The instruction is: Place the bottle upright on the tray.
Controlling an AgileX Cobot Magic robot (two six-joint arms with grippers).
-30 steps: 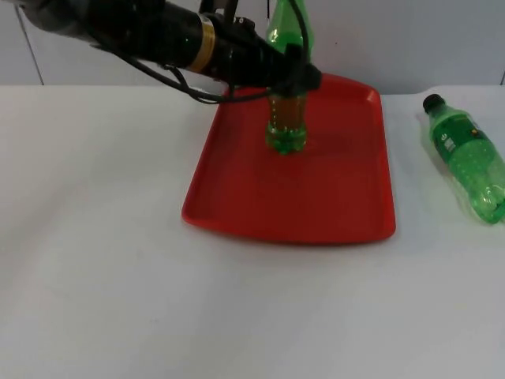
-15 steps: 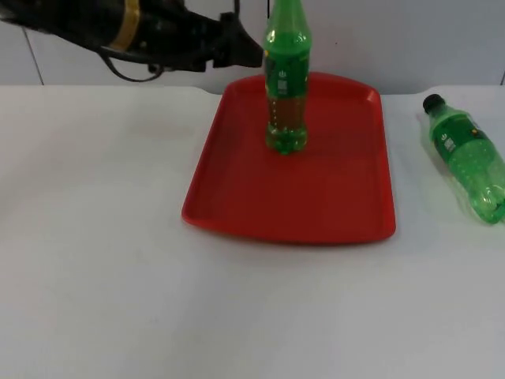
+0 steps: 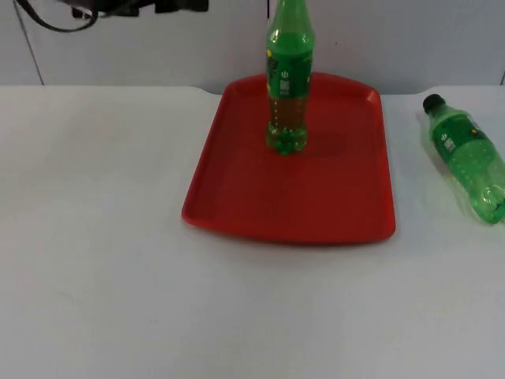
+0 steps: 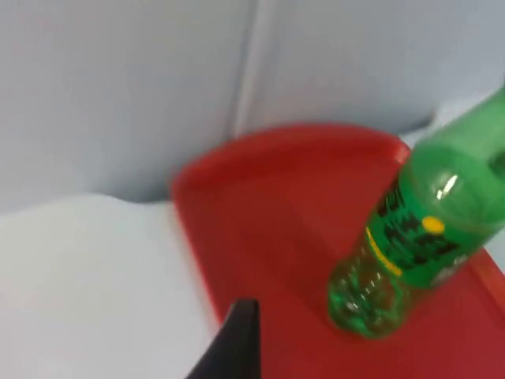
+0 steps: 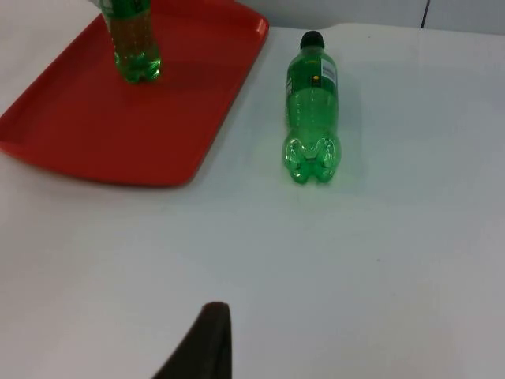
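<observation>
A green soda bottle (image 3: 286,79) stands upright on the far half of the red tray (image 3: 347,213), free of any grip. In the left wrist view the same bottle (image 4: 402,253) rises from the tray (image 4: 260,205). My left gripper (image 3: 183,6) is open and hangs high at the back left, well apart from the bottle. A second green bottle (image 3: 467,158) with a black cap lies on its side on the table, right of the tray. My right gripper (image 5: 207,344) waits above bare table, some way short of that lying bottle (image 5: 311,110).
The white table (image 3: 102,237) spreads wide to the left and front of the tray. A grey partition wall (image 3: 410,31) closes the far edge just behind the tray.
My left gripper has let go of the upright bottle and pulled back up and to the left. The bottle has stayed standing on the tray. The lying bottle has not moved.
</observation>
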